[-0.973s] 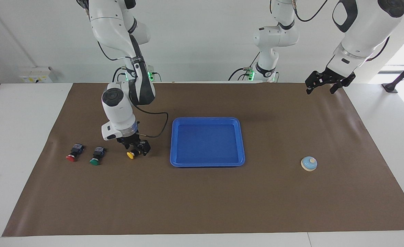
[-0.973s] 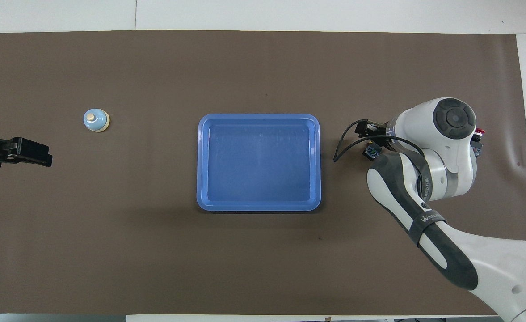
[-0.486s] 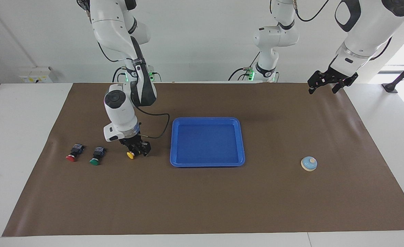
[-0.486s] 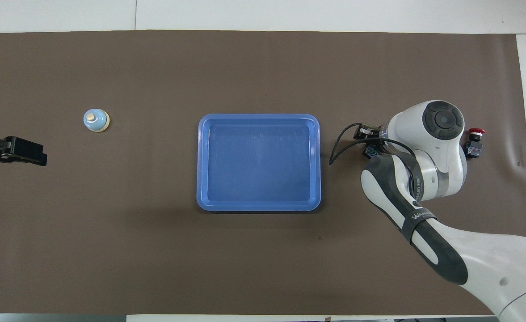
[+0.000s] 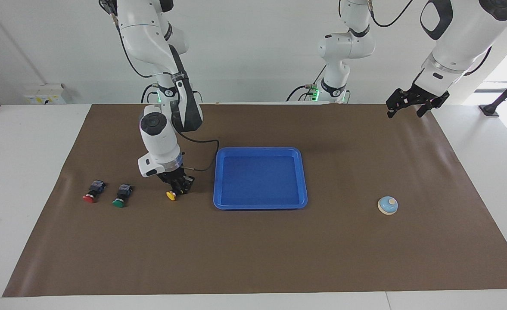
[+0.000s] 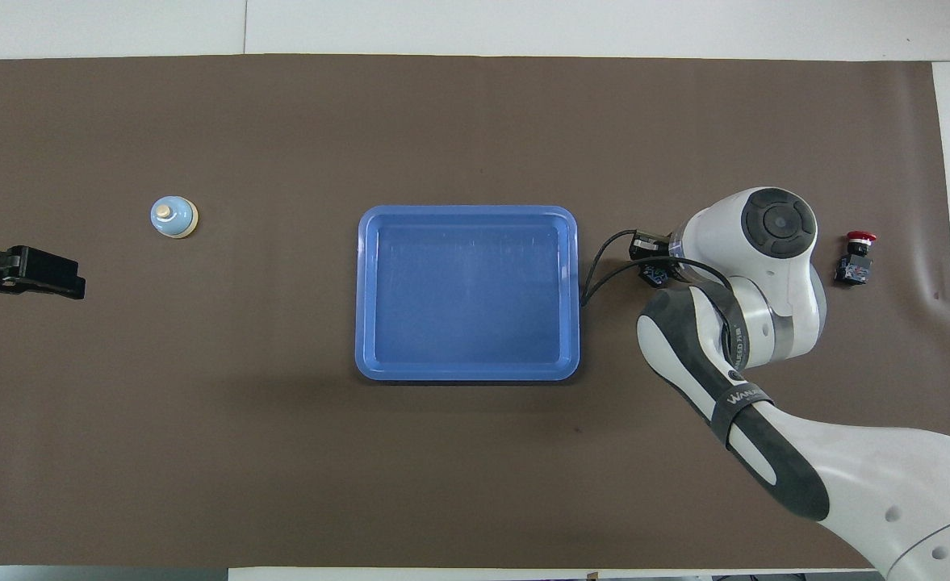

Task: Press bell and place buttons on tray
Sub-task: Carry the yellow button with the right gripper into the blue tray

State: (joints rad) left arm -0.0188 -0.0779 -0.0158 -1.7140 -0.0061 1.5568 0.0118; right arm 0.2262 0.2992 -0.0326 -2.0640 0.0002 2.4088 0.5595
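beside the tray (image 5: 303, 181), right gripper (image 5: 178, 188) jaws grasp the yellow button (image 5: 171, 196), not yet lifted; left gripper (image 5: 412, 101) unclear.

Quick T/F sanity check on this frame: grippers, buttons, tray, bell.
1. The right gripper is shut on the yellow button. True.
2. The tray already holds a button. False: nothing lies in it.
3. The red button and green button lie on the mat, toward the right arm's end. True.
4. The left gripper is pressing the bell. False: it hangs raised, well apart from the bell.
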